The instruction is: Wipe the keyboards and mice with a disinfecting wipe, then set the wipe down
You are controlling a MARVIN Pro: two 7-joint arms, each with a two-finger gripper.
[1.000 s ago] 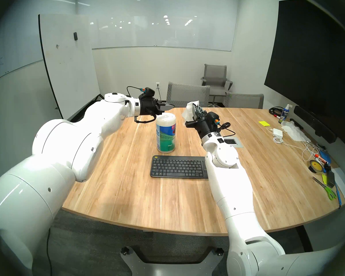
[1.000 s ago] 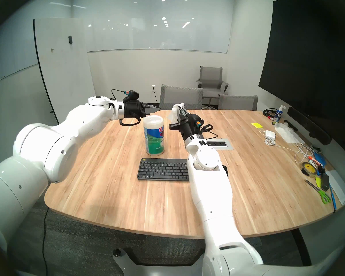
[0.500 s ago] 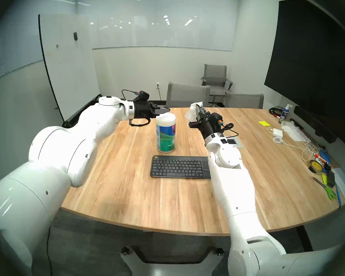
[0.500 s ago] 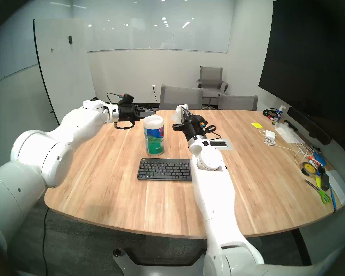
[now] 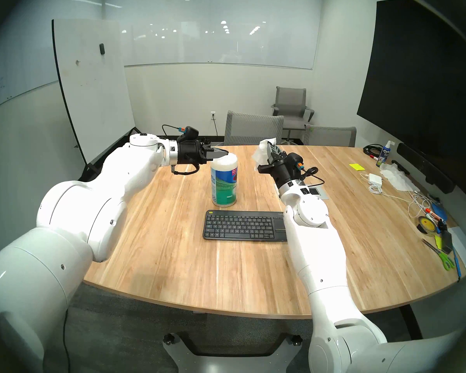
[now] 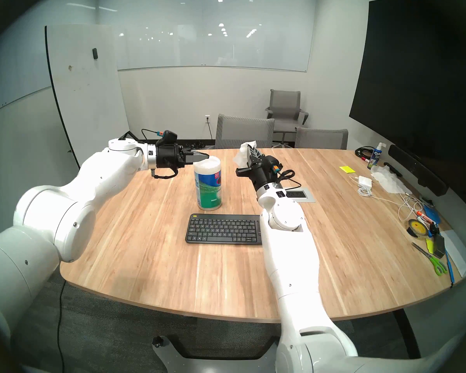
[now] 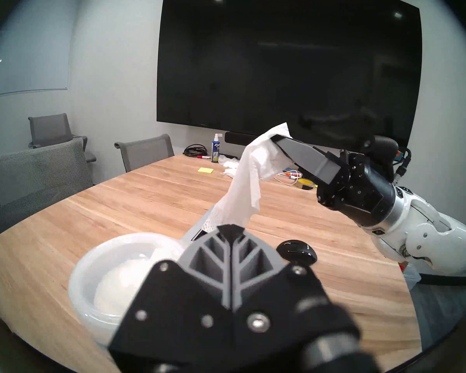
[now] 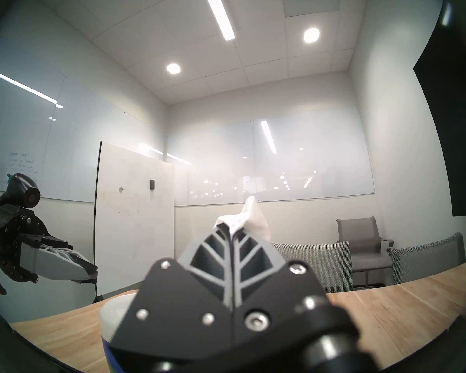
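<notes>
Both arms have spread apart. One keyboard (image 5: 244, 226), one mouse (image 7: 297, 254). Right gripper (image 5: 271, 145), tilted upward, pinches one wipe (image 5: 261, 151); left gripper (image 5: 225, 153), level, clenched empty.

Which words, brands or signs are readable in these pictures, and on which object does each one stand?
"EXPO": on the blue spray bottle at the table's far right.
Canister label: print and a red patch, too small to read.
Keyboard: key letters and corner mark too small to read.
Whiteboard wall: faint handwriting, not legible.
</notes>
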